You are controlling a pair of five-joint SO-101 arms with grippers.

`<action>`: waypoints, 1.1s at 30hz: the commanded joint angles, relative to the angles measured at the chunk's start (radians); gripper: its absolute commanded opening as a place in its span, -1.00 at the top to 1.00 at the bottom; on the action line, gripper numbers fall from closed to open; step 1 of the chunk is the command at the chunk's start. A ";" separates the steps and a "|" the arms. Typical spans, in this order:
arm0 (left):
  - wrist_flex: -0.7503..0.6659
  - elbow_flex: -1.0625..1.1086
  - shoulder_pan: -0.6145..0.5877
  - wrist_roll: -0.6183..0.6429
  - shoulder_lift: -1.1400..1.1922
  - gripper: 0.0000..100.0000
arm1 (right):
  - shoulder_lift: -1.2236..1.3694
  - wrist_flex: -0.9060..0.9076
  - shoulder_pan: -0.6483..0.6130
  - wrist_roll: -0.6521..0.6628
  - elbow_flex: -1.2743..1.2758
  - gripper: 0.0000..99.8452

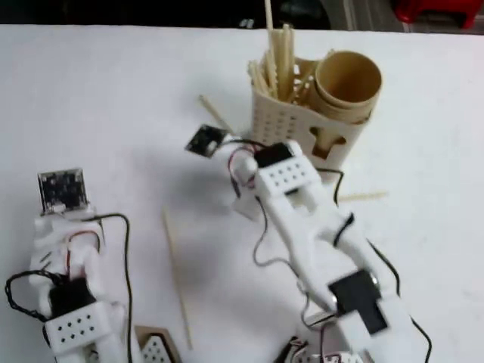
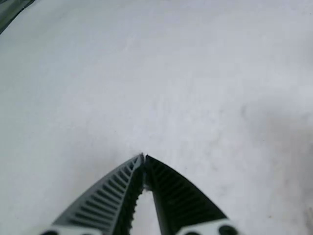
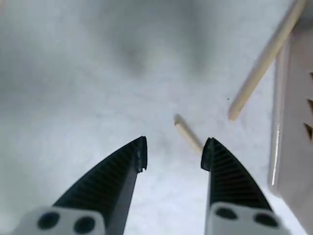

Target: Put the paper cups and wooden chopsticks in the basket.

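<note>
The white perforated basket stands at the back of the table, holding several wooden chopsticks and nested paper cups. My right arm ends just left of the basket. My right gripper is open above the table, and the end of a chopstick lies between its fingers, close to one of them. Another chopstick lies beside the basket wall. My left gripper is shut with nothing in it, over bare table at the front left.
One loose chopstick lies on the table between the two arms. Another lies right of the basket, and a third lies at the basket's left side. The left arm stands at the front left corner.
</note>
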 commanded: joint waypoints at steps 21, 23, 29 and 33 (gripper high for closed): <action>-0.012 -0.009 -0.004 -0.012 -0.013 0.95 | 0.565 0.007 0.119 0.005 -0.486 0.92; -0.012 -0.009 -0.002 -0.012 -0.013 0.95 | 0.567 0.007 0.117 0.005 -0.483 0.97; -0.012 -0.009 -0.002 -0.012 -0.013 0.95 | 0.535 0.111 0.094 0.005 -0.479 0.96; -0.012 -0.009 -0.001 -0.012 -0.013 0.95 | 0.435 0.166 0.081 0.006 -0.420 0.96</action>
